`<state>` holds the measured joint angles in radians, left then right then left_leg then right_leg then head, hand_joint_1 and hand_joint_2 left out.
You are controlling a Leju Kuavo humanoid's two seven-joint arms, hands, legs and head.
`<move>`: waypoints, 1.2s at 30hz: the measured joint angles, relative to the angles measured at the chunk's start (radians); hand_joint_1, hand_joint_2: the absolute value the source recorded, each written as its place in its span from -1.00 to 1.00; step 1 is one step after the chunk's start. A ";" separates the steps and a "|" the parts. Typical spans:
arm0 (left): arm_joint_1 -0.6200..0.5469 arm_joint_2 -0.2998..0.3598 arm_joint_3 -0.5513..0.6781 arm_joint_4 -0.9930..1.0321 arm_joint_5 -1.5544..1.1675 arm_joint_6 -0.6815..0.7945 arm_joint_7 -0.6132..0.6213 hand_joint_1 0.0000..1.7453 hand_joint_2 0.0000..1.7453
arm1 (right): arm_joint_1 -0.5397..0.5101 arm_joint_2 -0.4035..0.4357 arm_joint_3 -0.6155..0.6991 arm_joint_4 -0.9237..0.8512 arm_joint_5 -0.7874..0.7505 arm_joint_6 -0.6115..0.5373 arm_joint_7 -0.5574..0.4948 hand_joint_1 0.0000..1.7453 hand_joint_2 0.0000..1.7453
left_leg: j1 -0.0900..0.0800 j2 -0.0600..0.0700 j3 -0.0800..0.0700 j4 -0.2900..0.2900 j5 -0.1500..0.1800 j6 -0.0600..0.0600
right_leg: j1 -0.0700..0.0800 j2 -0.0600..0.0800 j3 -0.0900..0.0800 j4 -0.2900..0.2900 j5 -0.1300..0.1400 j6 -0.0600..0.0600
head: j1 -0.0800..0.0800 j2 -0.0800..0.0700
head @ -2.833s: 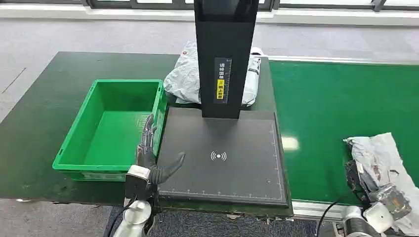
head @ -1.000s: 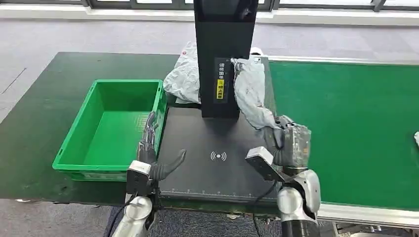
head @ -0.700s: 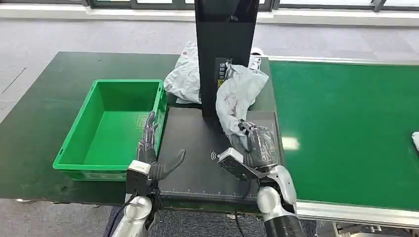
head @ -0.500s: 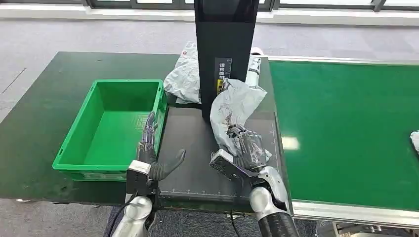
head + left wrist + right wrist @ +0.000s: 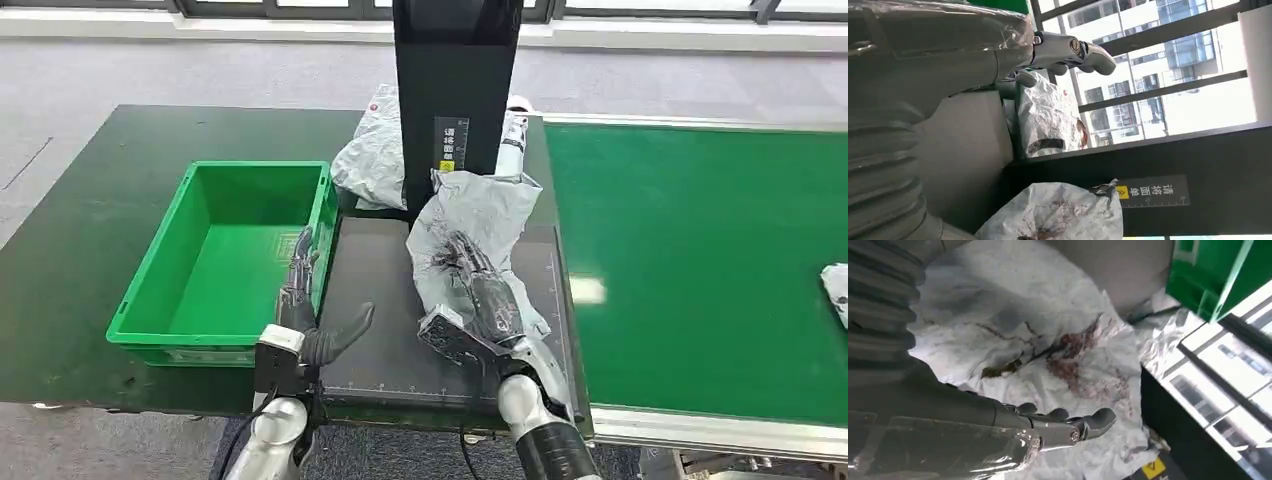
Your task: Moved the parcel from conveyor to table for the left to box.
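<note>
The grey parcel (image 5: 470,225), a crumpled plastic mailing bag with dark smudges, lies on the black scanner pad (image 5: 375,300) at the foot of the black upright post (image 5: 455,110), its far end leaning against the post just under the yellow label (image 5: 447,165). The right hand (image 5: 475,295) rests on the near part of the parcel, its dark fingers (image 5: 455,255) laid out along the plastic; in the right wrist view the fingers (image 5: 1068,422) lie stretched over the wrinkled bag (image 5: 1048,340), though I cannot tell whether they pinch any of it.

The left hand (image 5: 310,310) hovers at the left edge of the pad, right beside the green crate (image 5: 230,255), fingers pointing up and apart with the thumb sticking out toward the pad, holding nothing. From the left wrist view its fingers (image 5: 1073,50) are spread in the air, and the parcel (image 5: 1058,212) shows further on, below the post's label.

The crate sits on the dark green table (image 5: 90,200), touching the pad's left side. A second grey bag (image 5: 375,150) lies behind the post. To the right runs the bright green conveyor (image 5: 700,250), and another pale bag (image 5: 835,290) peeks in at its far right edge, well apart from the rest.
</note>
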<state>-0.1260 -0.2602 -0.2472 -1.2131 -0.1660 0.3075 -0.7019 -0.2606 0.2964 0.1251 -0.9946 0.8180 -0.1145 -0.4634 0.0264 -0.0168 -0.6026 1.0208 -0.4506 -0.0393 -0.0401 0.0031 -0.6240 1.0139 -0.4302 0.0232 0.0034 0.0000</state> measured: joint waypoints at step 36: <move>-0.325 -0.093 -0.140 0.391 -0.481 0.233 0.119 -1.00 1.00 | 0.167 -0.066 0.124 -0.604 -0.205 -0.579 -0.236 -1.00 1.00 | 0.000 0.003 0.002 0.002 -0.001 0.001 | 0.000 0.002 0.001 0.000 0.001 0.001 | 0.000 0.000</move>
<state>-0.4511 -0.3529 -0.3869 -0.8223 -0.6472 0.5405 -0.5825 -0.0931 0.2304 0.2487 -1.5984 0.6129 -0.6939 -0.6992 0.0261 -0.0141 -0.6011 1.0230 -0.4513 -0.0386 -0.0405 0.0054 -0.6230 1.0137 -0.4290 0.0241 0.0034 0.0000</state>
